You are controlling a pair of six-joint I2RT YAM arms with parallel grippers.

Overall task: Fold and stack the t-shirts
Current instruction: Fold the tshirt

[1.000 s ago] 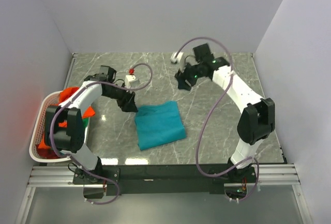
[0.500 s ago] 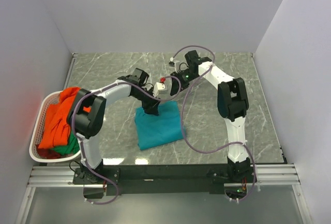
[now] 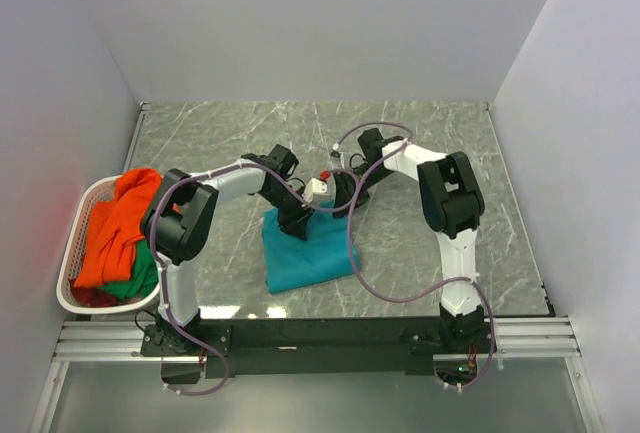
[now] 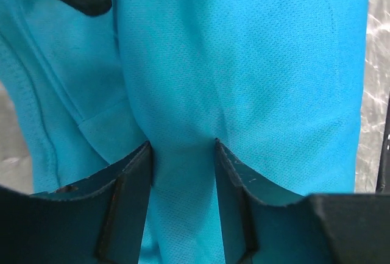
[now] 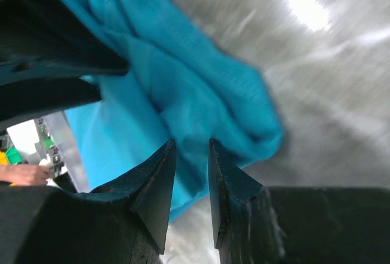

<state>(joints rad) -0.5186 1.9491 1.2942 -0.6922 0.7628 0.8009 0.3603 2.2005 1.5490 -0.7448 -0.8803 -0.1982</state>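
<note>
A teal t-shirt (image 3: 312, 253) lies folded in a rough rectangle on the marble table (image 3: 450, 153), near the middle. My left gripper (image 3: 295, 221) is down on its far left corner. In the left wrist view the gripper (image 4: 183, 147) is closing on a raised ridge of the teal cloth (image 4: 244, 63). My right gripper (image 3: 345, 196) is at the shirt's far right corner. In the right wrist view the gripper (image 5: 192, 145) is part open around the bunched edge of the teal cloth (image 5: 183, 87). An orange t-shirt (image 3: 115, 228) and a green t-shirt (image 3: 140, 278) lie in the basket.
A white plastic laundry basket (image 3: 64, 293) stands at the table's left edge against the wall. Walls close in the table on the left, back and right. The left arm's dark body (image 5: 49, 50) sits close beside my right fingers.
Both grippers have come in from the far side of the table and down onto the teal t-shirt's far edge. Both have partly closed on the cloth.
</note>
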